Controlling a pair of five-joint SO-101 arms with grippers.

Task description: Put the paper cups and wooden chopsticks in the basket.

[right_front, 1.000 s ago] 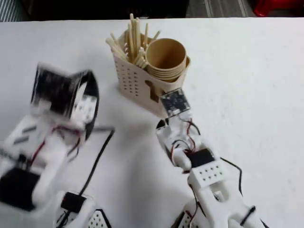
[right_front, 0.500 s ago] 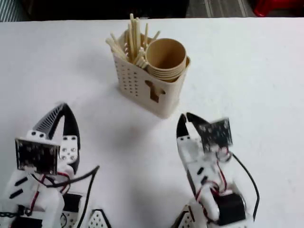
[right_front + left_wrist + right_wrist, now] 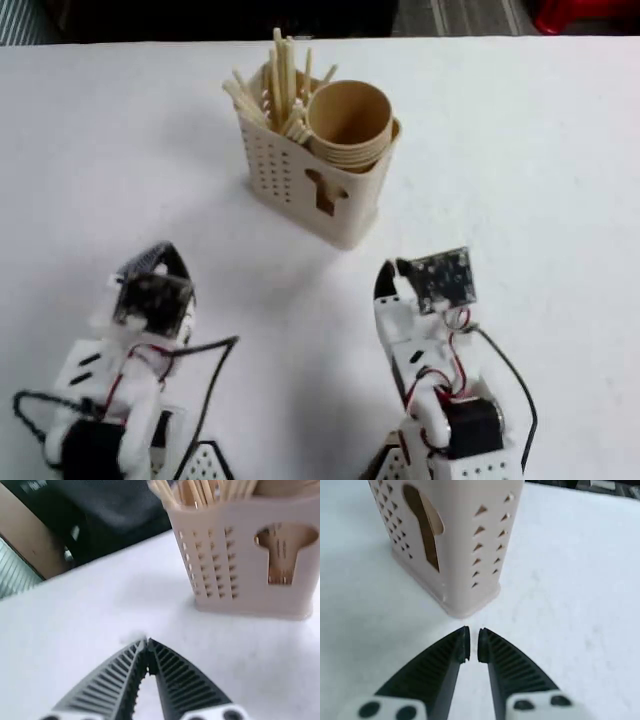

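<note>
Now the paper cups (image 3: 350,125) sit nested in the basket (image 3: 300,185), the wooden chopsticks (image 3: 282,75) standing upright beside them. The left gripper (image 3: 147,650) and the right gripper (image 3: 471,642) lie short of the basket, apart from it, both with jaws closed, empty.

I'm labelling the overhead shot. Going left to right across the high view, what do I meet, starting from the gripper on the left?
left gripper → wooden chopsticks → paper cups
</note>
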